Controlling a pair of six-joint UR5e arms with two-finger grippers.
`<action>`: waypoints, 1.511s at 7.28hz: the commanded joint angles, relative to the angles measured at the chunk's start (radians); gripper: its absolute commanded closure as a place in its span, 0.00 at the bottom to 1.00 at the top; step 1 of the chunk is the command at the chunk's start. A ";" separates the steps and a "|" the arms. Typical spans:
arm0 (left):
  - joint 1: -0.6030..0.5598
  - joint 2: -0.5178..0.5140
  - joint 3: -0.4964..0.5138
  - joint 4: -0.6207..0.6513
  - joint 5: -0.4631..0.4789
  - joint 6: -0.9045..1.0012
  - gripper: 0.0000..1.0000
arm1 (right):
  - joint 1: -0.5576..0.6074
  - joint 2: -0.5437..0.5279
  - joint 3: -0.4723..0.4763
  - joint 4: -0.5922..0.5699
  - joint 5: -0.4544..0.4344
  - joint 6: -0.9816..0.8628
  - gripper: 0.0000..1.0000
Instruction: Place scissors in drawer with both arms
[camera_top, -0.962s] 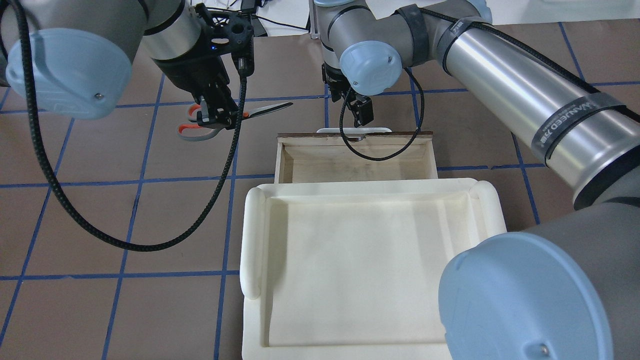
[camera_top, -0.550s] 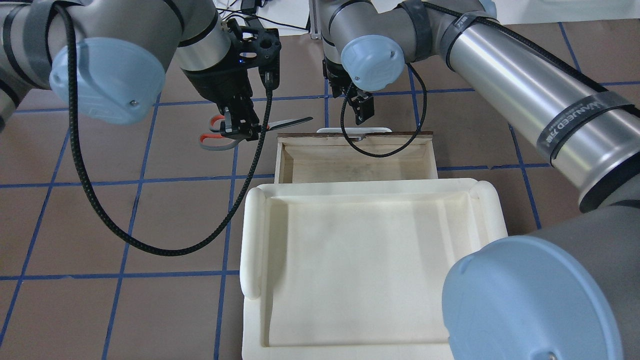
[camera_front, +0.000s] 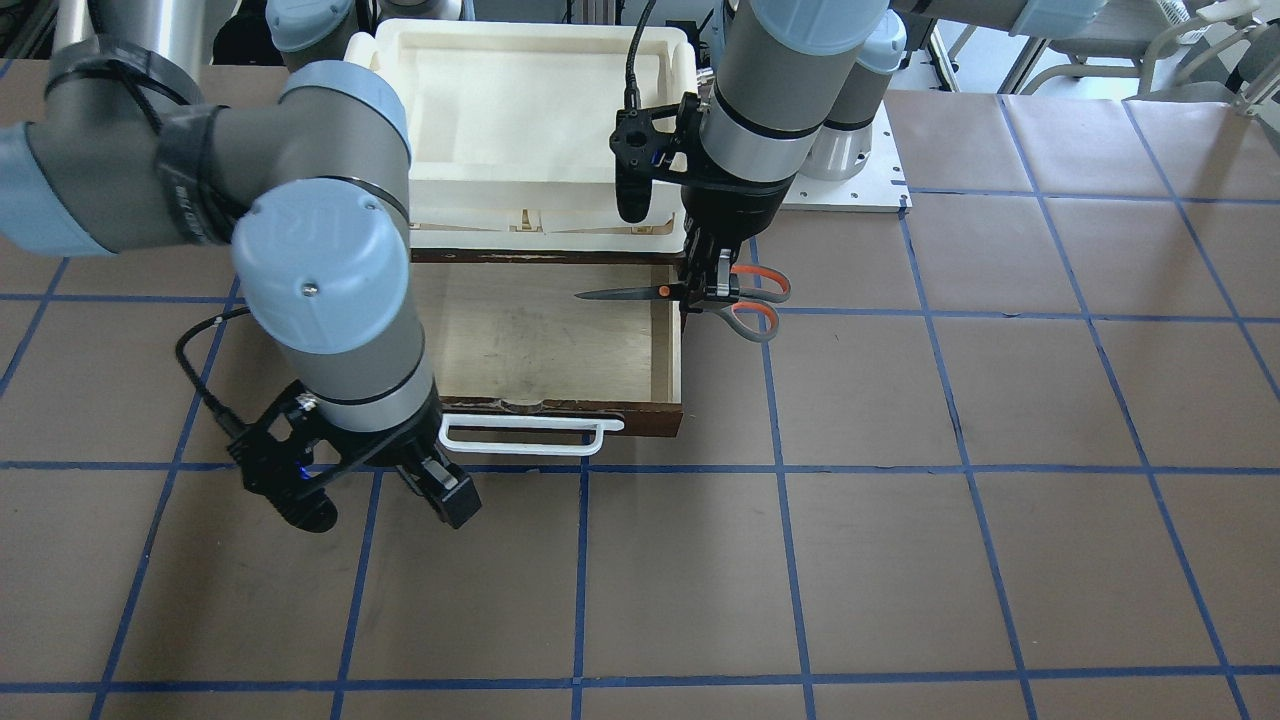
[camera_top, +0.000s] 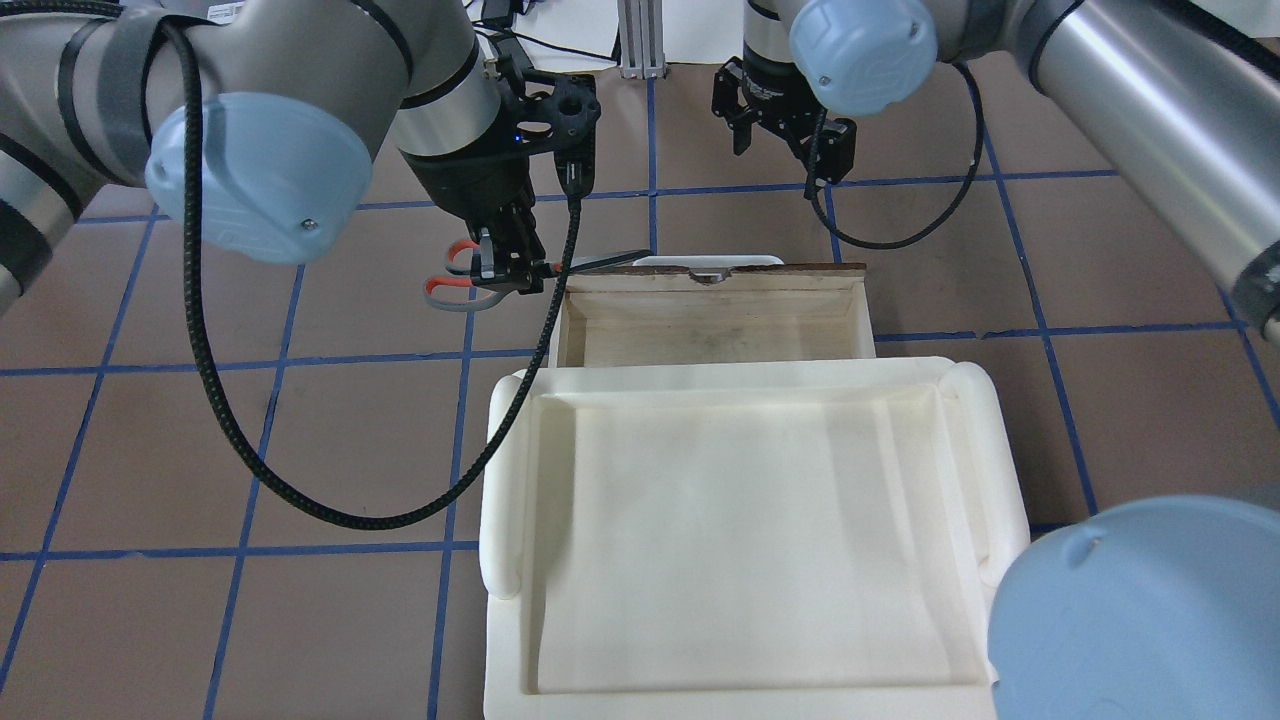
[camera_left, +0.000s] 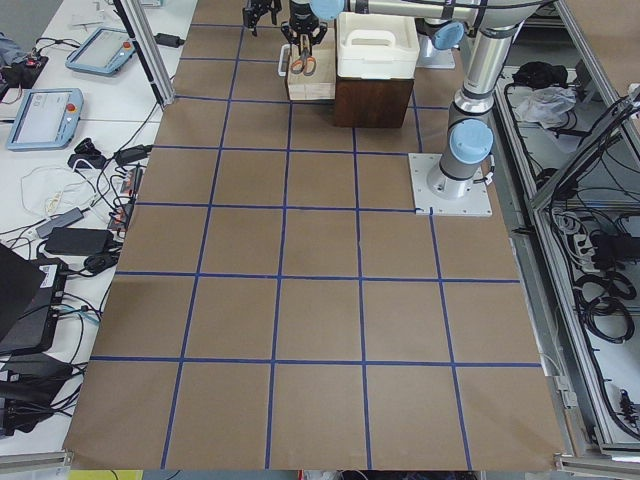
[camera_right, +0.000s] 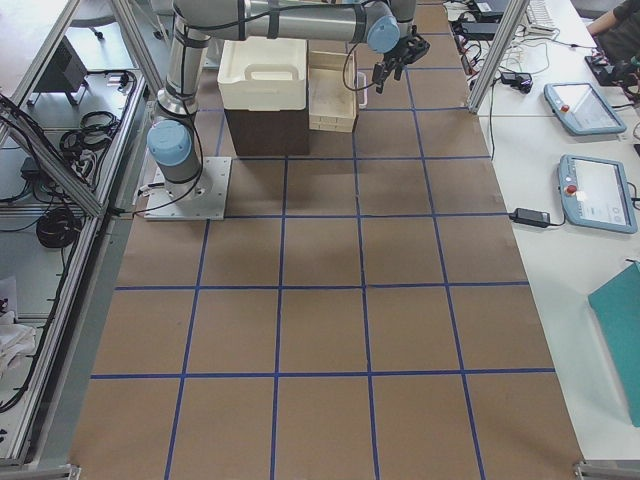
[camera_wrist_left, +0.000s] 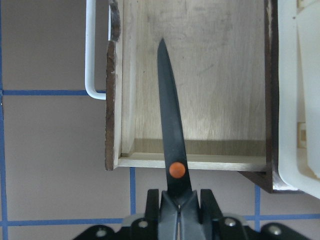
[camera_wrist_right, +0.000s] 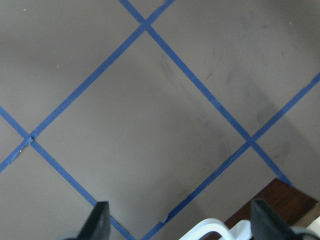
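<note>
Dark grey blades of the scissors (camera_front: 640, 293) reach across the side wall of the drawer (camera_front: 663, 350). The left gripper (camera_front: 704, 292) carries them level, its jaws clamped on the scissors just behind the orange pivot dot (camera_wrist_left: 176, 170).

In the front-facing view the blades point toward 9 o'clock, with their tip over the pale plywood floor. The grey and orange-red handle loops (camera_front: 757, 318) stay outside the drawer at 3 o'clock, over the brown tabletop (camera_front: 900, 450).

From the left wrist camera the blade runs toward 12 o'clock. The pivot dot lies over the drawer's near wall and the tip is roughly halfway across the floor. Whether the blades brush that wall cannot be told.

The drawer stands open, sticking out from under a white tray (camera_top: 500, 480). Its white bar handle (camera_front: 520, 437) sits on the dark front panel, at 6 o'clock in the front-facing view.

The right gripper (camera_wrist_right: 181, 221) hovers over the tabletop off the drawer's 7 o'clock corner in that same view, near the end of the bar handle but apart from it. Its jaws stand wide apart. Its wrist camera looks down on blue tape lines (camera_wrist_right: 190, 80) crossing the brown paper, with the handle's end and a dark corner of the drawer showing at 5 o'clock.
</note>
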 joint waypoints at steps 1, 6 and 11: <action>-0.074 -0.045 0.004 0.061 0.000 -0.066 1.00 | -0.035 -0.058 0.006 0.005 -0.003 -0.278 0.00; -0.249 -0.192 0.028 0.202 0.003 -0.316 1.00 | -0.093 -0.135 0.015 0.008 0.074 -0.711 0.00; -0.298 -0.214 0.013 0.204 0.003 -0.317 1.00 | -0.126 -0.271 0.137 0.042 0.096 -0.829 0.00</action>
